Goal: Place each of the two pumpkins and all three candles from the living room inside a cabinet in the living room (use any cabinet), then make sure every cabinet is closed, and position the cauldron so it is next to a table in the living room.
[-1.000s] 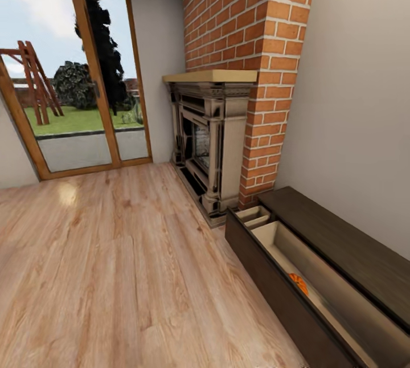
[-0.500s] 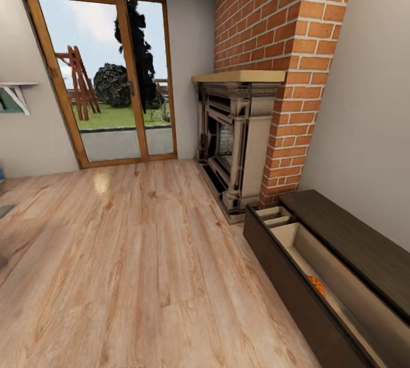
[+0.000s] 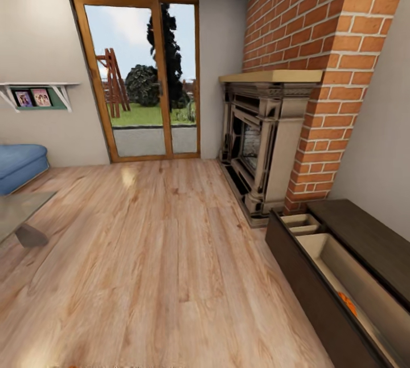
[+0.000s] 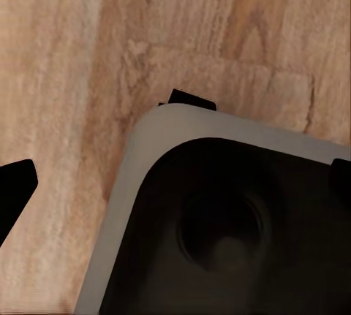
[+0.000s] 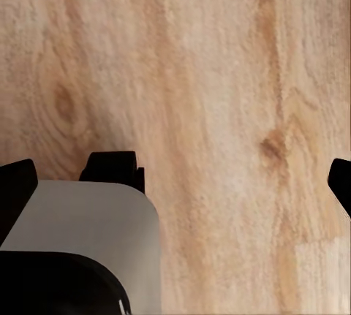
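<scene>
1. Wood plank floor takes up most of the head view. It also sits under both wrist cameras.
2. Red brick chimney breast is at the right, running up out of frame. Grey stone fireplace is at its base, with a light wooden mantel on top.
3. Wood-framed glass doors are in the far wall, with lawn, a tree and a wooden frame outside.
4. Cabinet: a long, low, dark brown unit along the right wall, just past the fireplace. Its top compartments are open, with beige insides showing.
5. Pumpkin: an orange sliver inside the long open cabinet compartment, mostly hidden behind the front wall. The small compartment at the fireplace end has divider slots; I can't tell its contents.
6. Blue sofa is at the left edge. The corner of a grey low table is in front of it.
7. A white wall shelf above the sofa holds two small framed photos.
8. Left gripper: black fingertips show at both side edges of the left wrist view, so it's spread wide with nothing between. It hangs over the robot's grey and black base and floor.
9. Right gripper: fingertips are likewise at the opposite edges of the right wrist view, spread with nothing held. It's over bare floor, with a corner of the base visible.
</scene>
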`<state>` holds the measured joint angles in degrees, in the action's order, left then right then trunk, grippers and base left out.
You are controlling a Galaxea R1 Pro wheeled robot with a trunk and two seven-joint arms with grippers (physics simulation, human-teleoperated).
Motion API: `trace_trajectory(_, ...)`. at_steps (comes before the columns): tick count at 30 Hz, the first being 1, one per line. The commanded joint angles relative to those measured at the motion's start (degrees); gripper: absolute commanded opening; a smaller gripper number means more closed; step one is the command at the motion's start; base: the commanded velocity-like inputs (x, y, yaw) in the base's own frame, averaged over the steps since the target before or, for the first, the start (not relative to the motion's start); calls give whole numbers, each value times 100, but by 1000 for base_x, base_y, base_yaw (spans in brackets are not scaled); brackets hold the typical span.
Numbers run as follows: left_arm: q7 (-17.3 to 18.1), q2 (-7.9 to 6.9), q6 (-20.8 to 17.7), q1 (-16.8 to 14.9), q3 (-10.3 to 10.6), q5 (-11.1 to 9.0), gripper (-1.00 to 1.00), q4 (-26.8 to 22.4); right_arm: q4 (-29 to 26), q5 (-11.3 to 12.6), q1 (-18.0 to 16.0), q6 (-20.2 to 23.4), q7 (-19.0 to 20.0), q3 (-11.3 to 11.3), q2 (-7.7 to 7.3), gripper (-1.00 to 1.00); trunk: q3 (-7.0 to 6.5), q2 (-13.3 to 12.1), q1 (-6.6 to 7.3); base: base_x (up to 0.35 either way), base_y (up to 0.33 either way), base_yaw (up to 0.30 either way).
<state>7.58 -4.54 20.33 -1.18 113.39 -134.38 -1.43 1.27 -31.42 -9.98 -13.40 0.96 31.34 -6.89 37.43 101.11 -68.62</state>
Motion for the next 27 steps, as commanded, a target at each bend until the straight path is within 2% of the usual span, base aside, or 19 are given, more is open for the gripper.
trace_trajectory(1, 18, -4, 17, -5, 34, -62, 100, -15, 13, -30, -4, -30, 10, 48, -5, 100, 5, 3, 1, 0, 0, 289)
trace_trajectory(11, 17, -3, -2, -5, 34, -62, 100, -23, 16, -31, -4, -23, 10, 48, -5, 100, 5, 3, 1, 0, 0, 287)
trace_trajectory(17, 15, -3, -3, -5, 28, -62, 100, -23, 16, -36, -4, -40, 10, 48, 0, 100, 5, 3, 1, 0, 0, 122)
trace_trajectory(27, 15, -3, -3, -5, 29, -62, 100, -24, 20, -72, -4, -66, 10, 48, 4, 100, 5, 3, 1, 0, 0, 278)
